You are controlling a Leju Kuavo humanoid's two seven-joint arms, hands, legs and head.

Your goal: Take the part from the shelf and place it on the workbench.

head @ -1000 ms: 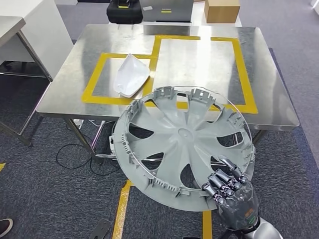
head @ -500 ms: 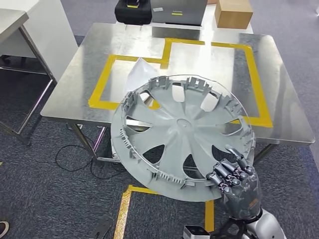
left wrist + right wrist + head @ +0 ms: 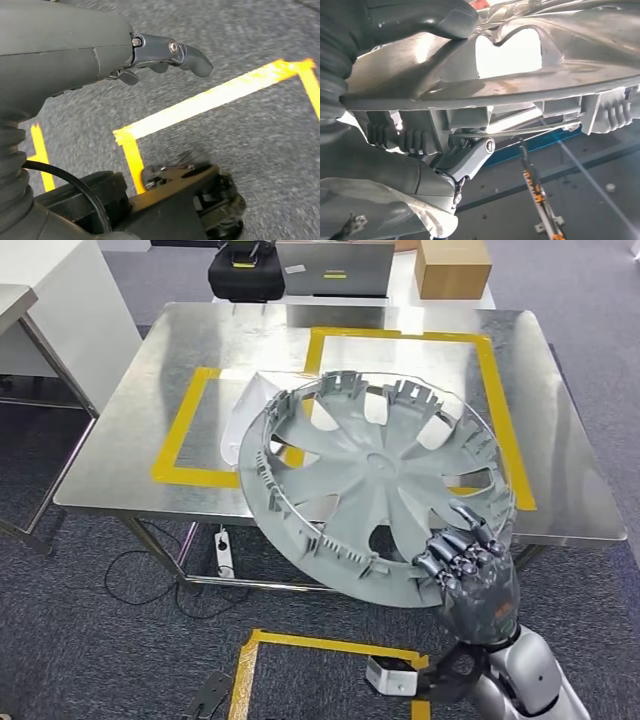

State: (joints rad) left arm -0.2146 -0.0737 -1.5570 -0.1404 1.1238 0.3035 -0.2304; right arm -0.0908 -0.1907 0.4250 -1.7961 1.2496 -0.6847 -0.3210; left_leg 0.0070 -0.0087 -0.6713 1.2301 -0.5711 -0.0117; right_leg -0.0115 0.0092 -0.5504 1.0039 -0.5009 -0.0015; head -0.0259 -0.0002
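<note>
Hubcap, grey, spoked, inner side up, is held at its near rim by the right hand; dark fingers curl over the rim's top edge, and in the right wrist view the thumb lies on one face of the rim while a finger hooks under the other. From the fingers the disc slopes up and away, its far half over the steel workbench, its near part overhanging the bench's front edge above the carpet. Whether any part touches the bench surface cannot be told.

Beyond the fingers, past the disc's far-left rim, a white curved part lies in the smaller yellow-taped rectangle, partly hidden by the hubcap. The larger taped rectangle lies under and beyond the disc; its far strip of steel is bare. At the bench's far edge stand a black case, a grey laptop and a cardboard box, well apart from the hubcap. A white table stands to the far left.

Under the bench: a power strip and cables. Yellow floor tape runs just near of the fingers.

Left hand hangs over the carpet, one finger extended, holding nothing visible; the other fingers are hidden, so how far it is open cannot be told.
</note>
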